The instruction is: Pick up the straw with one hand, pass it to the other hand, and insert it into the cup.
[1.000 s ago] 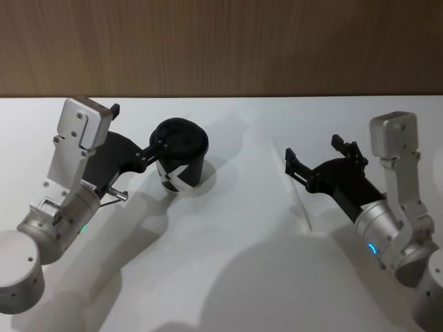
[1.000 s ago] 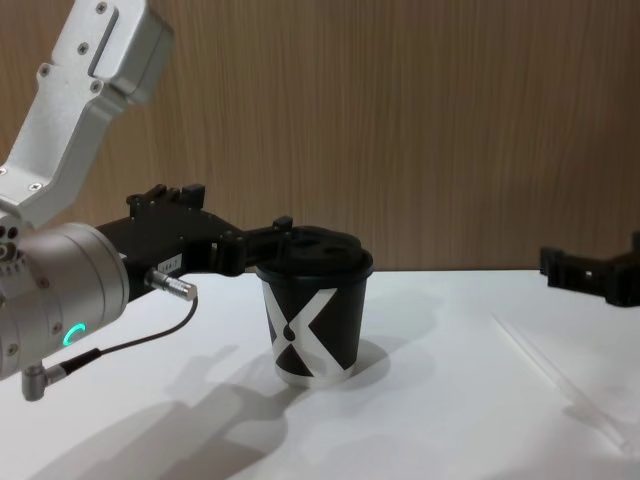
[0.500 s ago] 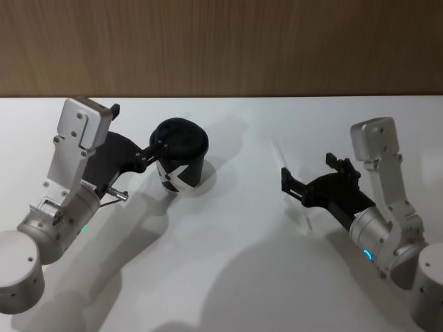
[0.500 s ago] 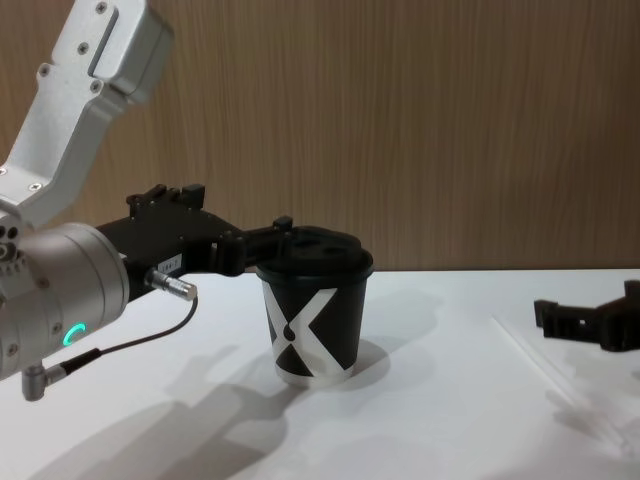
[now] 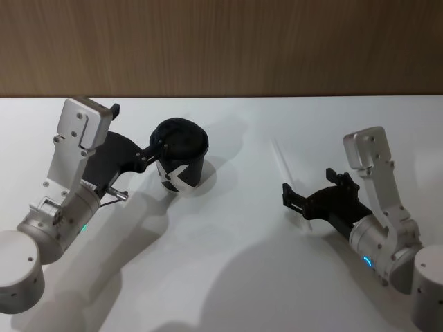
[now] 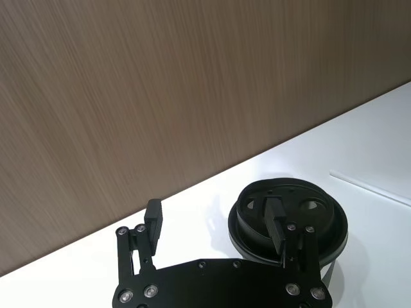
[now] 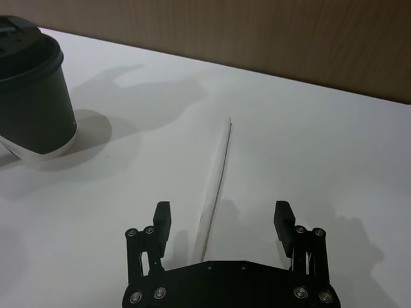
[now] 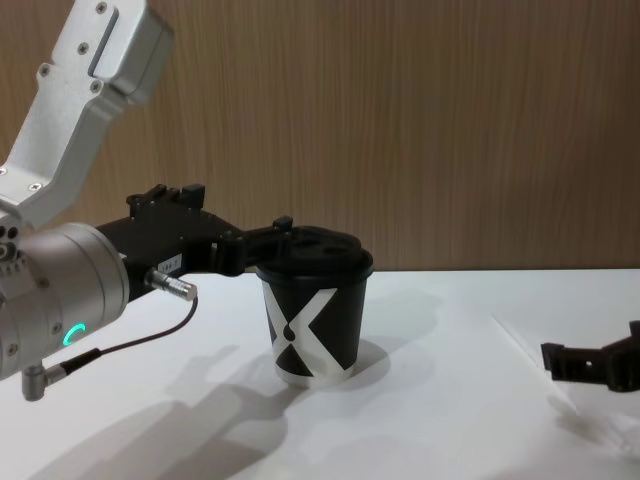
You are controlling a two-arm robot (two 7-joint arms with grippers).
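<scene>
Where the cup (image 5: 181, 155) stands: upright on the white tabletop (image 5: 228, 277), toward its far-left part, with the white X mark facing the robot.
Cup lid: black dome, seated on the rim; the contents are hidden.
Left gripper (image 6: 213, 212): level with the cup's top, 2 fingers spread wide; 1 finger lies over the lid's rim, touching or just above it; the other stands well clear of the cup; it holds nothing.
Straw (image 7: 217, 173): flat on the tabletop, right of centre, well apart from the cup, running toward the far edge.
Right gripper (image 7: 221, 208): low over the straw's near end, 2 fingers spread wide, 1 on each side of the straw; contact with the straw cannot be told; not closed on it.
</scene>
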